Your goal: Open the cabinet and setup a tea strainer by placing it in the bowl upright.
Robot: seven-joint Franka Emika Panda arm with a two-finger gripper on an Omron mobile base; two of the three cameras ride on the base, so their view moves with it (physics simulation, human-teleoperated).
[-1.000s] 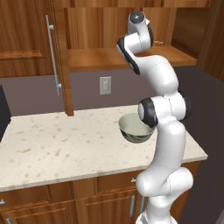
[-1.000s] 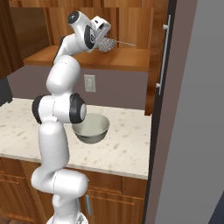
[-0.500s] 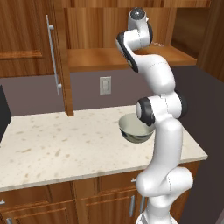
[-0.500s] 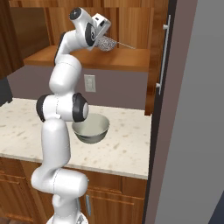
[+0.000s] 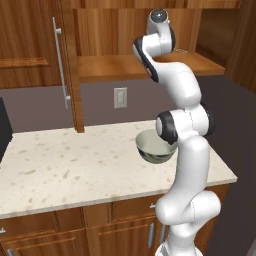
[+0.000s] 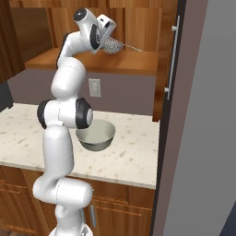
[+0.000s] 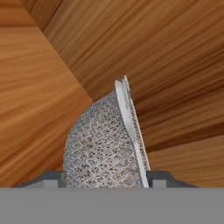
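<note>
The cabinet (image 6: 92,62) stands open, its doors swung out to both sides, the left one (image 5: 30,50) with a long silver handle (image 5: 60,65). My gripper (image 6: 109,40) is up inside it, just above the wooden shelf (image 5: 115,67), shut on the tea strainer (image 6: 113,45). The thin wire handle (image 6: 134,48) sticks out to the right. In the hand view the mesh basket (image 7: 100,144) sits tilted between my fingertips (image 7: 52,177), rim on edge, against the wood. The bowl (image 5: 155,147) (image 6: 96,135) rests on the counter below, beside my arm, pale inside and with nothing in it.
The speckled counter (image 5: 65,165) spreads left of the bowl. A wall outlet (image 6: 94,87) sits under the shelf. The right cabinet door (image 6: 171,69) stands edge-on beside a tall grey panel (image 6: 207,138). A dark appliance (image 5: 4,130) is at the counter's far left.
The upper arm has risen slightly inside the cabinet. The strainer stays held in the gripper at almost the same spot above the shelf.
</note>
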